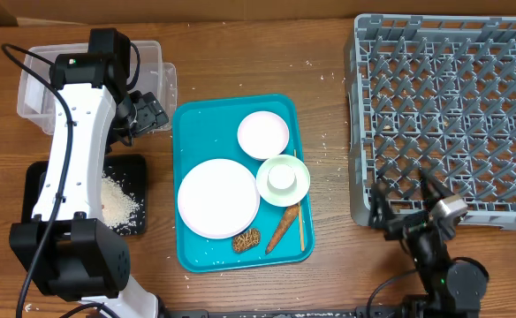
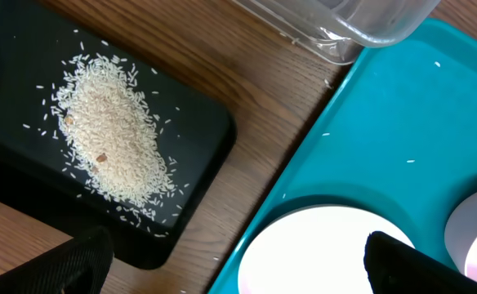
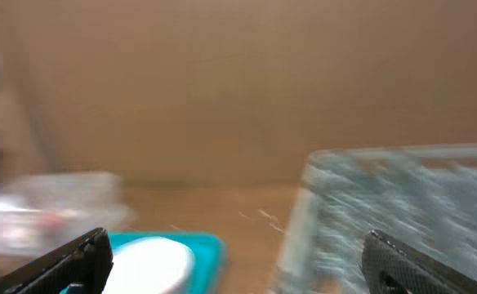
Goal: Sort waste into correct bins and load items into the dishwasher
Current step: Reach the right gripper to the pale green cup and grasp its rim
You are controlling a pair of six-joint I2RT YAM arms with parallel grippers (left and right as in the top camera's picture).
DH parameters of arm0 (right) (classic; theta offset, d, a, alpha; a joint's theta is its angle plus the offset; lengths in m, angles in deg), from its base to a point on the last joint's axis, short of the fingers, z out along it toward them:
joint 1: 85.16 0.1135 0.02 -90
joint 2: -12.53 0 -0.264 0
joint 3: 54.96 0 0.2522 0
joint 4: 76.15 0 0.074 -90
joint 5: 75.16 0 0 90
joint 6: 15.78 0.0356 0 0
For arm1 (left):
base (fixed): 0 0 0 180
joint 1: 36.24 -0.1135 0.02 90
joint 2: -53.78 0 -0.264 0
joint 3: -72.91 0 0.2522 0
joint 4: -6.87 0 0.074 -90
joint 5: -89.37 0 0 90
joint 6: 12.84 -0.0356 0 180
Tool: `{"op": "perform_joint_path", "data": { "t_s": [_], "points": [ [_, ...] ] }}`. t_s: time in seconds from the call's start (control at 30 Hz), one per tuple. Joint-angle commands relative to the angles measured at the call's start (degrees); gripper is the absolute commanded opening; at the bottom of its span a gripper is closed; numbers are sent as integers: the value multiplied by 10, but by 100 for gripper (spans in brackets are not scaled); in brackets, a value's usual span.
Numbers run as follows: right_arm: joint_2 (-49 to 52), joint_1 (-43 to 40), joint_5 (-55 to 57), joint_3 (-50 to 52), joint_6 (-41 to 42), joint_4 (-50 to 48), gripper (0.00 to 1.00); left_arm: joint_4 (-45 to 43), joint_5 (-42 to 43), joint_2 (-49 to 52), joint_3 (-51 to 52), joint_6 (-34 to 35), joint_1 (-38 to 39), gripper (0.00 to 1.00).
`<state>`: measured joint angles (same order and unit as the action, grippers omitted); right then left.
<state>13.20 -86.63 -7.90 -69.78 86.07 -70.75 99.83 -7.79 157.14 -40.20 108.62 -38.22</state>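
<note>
Rice (image 2: 108, 135) on black tray (image 2: 10, 73), ahead of left gripper (image 2: 237, 260) — jaws wide

Lab-style robot workbench, wood-grain table (image 1: 329, 88), grey dish rack (image 1: 452, 106), teal tray (image 1: 192, 124), plain brown backdrop (image 3: 222, 82)

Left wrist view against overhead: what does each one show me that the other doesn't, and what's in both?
Only left wrist: two small brown specks in the rice. Only overhead: the dish rack, carrot-like piece and brown lump. Both: rice on the black tray, the clear tub, teal tray and large plate.
</note>
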Motion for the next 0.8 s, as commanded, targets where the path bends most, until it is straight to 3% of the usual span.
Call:
{"op": "perform_joint_path", "data": {
  "t_s": [0.0, 0.13, 0.33, 0.57, 0.77],
  "points": [
    [-3, -2, -210, 6, 151, -48, 100, -2, -7, -3, 3, 11, 1, 100],
    [-3, -2, -237, 6, 285, -136, 100, -2, -7, -3, 3, 11, 1, 100],
    [-3, -2, -159, 0, 367, -250, 100, -2, -7, -3, 3, 11, 1, 100],
    [33, -2, -129, -83, 344, -217, 100, -2, -7, -3, 3, 11, 1, 100],
    [171, -2, -167, -234, 223, -44, 100, -2, -7, -3, 3, 11, 1, 100]
  ]
}}
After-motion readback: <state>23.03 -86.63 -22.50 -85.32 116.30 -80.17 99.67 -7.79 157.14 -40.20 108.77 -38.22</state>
